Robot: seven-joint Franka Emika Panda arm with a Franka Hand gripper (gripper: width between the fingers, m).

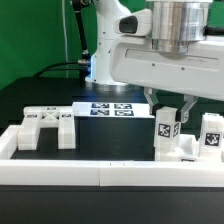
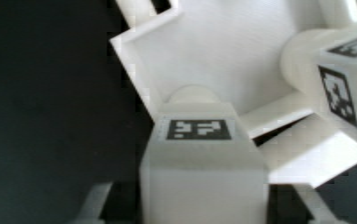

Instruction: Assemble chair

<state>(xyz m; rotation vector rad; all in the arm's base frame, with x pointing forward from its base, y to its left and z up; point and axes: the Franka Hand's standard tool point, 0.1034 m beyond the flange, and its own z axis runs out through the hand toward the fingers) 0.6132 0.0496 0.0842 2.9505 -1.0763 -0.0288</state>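
My gripper (image 1: 167,116) comes down at the exterior view's right and is shut on a narrow upright white chair piece (image 1: 165,132) with a square tag on its face. In the wrist view the same piece (image 2: 200,150) runs between my fingers (image 2: 100,200), and my gripper (image 2: 196,208) grips its sides. Its lower end stands at other white chair blocks (image 1: 210,136); I cannot tell whether they touch. A slotted white chair piece (image 1: 45,126) lies at the exterior view's left. A flat white chair part (image 2: 193,55) lies under the held piece in the wrist view.
The marker board (image 1: 108,108) lies at the back middle of the dark table. Long white border rails (image 1: 100,172) run along the front and up the left side. The robot's base (image 1: 105,60) stands behind the board.
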